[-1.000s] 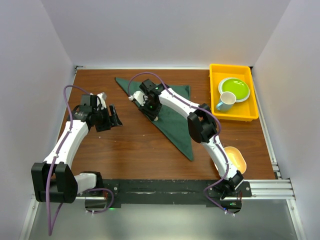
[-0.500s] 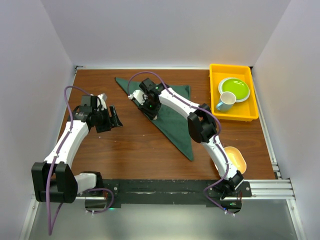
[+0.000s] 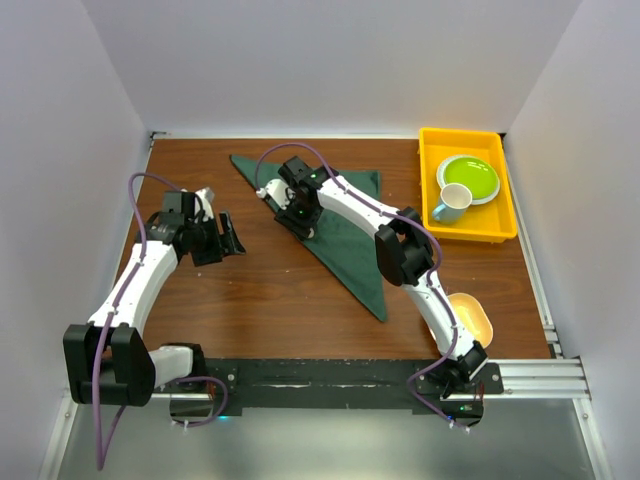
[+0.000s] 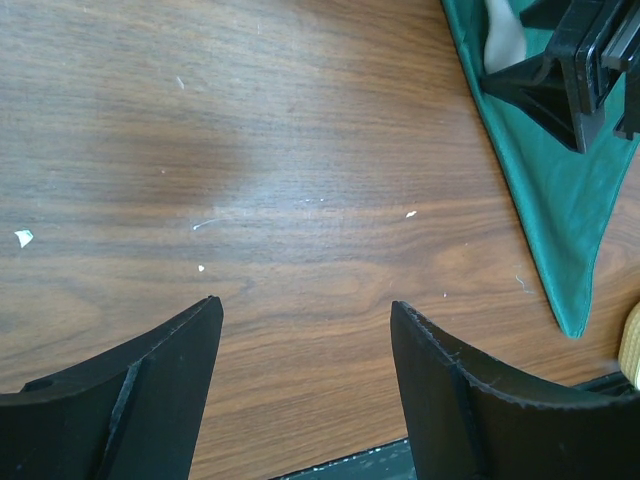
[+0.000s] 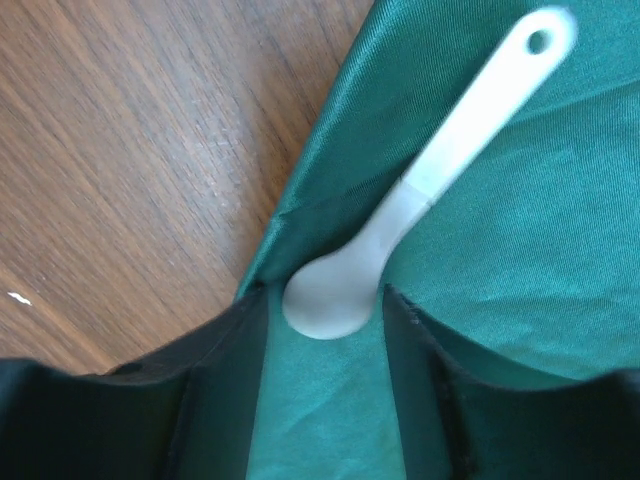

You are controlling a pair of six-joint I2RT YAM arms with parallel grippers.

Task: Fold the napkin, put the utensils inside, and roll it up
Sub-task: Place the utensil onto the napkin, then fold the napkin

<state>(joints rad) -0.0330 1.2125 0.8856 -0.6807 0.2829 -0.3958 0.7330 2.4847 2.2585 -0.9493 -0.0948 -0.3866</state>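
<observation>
Right gripper: slight shift over the last second
Right gripper [image 5: 325, 300], jaws apart on either side of the spoon [image 5: 420, 190] bowl, has crept a little toward the table's far-left along the folded edge of the napkin [image 5: 520, 290]; its wrist followed by the same small amount. Whether the spoon itself moved cannot be told

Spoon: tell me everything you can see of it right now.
The spoon is small, pale beige and smooth: a rounded bowl and a thin handle with a hole at its end. It lies flat on the green napkin, near its folded edge, bowl between the fingers of the right gripper, which flank it closely; whether they touch it cannot be told.
</observation>
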